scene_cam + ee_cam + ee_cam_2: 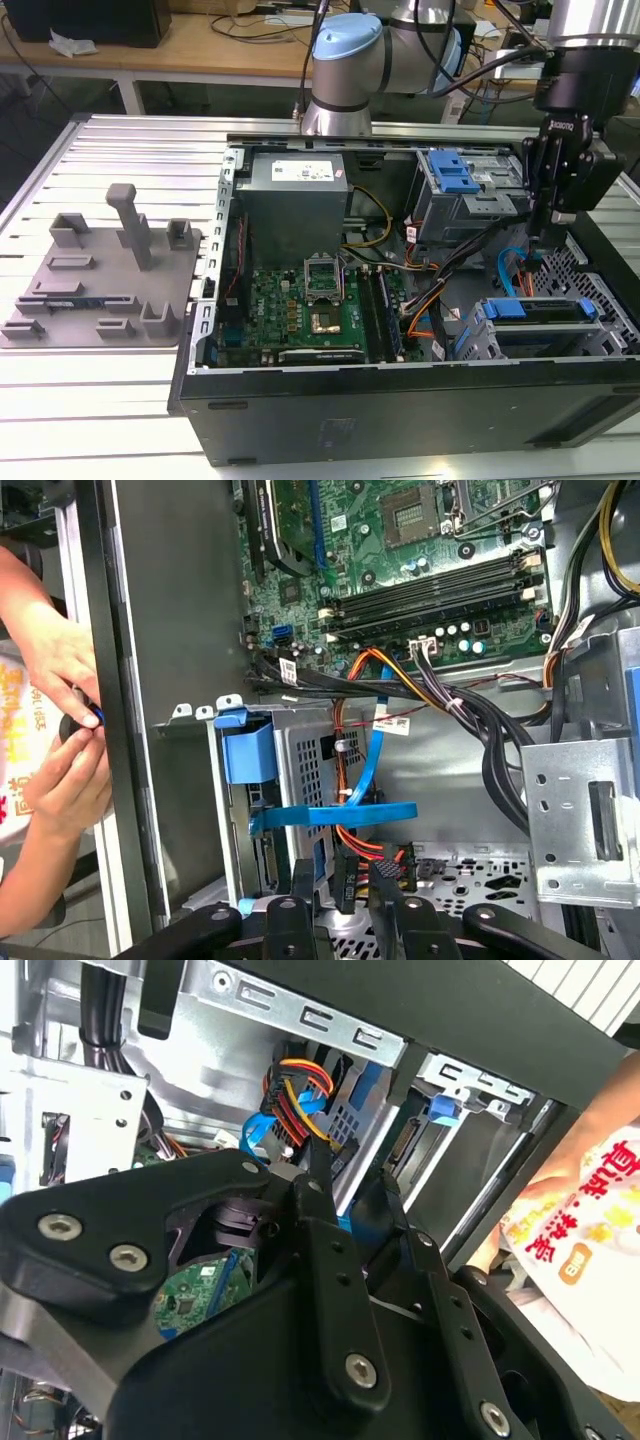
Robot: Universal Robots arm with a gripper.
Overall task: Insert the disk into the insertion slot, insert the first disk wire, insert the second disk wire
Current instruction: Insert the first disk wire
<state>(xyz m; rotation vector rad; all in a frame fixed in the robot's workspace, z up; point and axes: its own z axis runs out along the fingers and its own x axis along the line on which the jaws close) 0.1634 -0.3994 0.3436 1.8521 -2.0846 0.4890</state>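
Pincer [345, 876] seemingly clamps a wire connector [350, 858] just behind the insertion slot [305, 763].

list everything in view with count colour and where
table: 1, silver, under the case
computer case: 1, black, open, on the table
fixture plate: 1, grey, the exterior view's left of case
power supply: 1, grey, inside case
motherboard: 1, green, case floor
tall cage: 1, grey, blue latch, beside power supply
insertion slot: 1, grey, blue tab, by the case wall
flat cable: 1, blue, crossing beside the slot
wire bundle: 1, orange-red-yellow-black, near the slot
person's hands: 2, outside the case wall
robot arm: 1, silver-blue, behind case
hand: 1, black, at the cables
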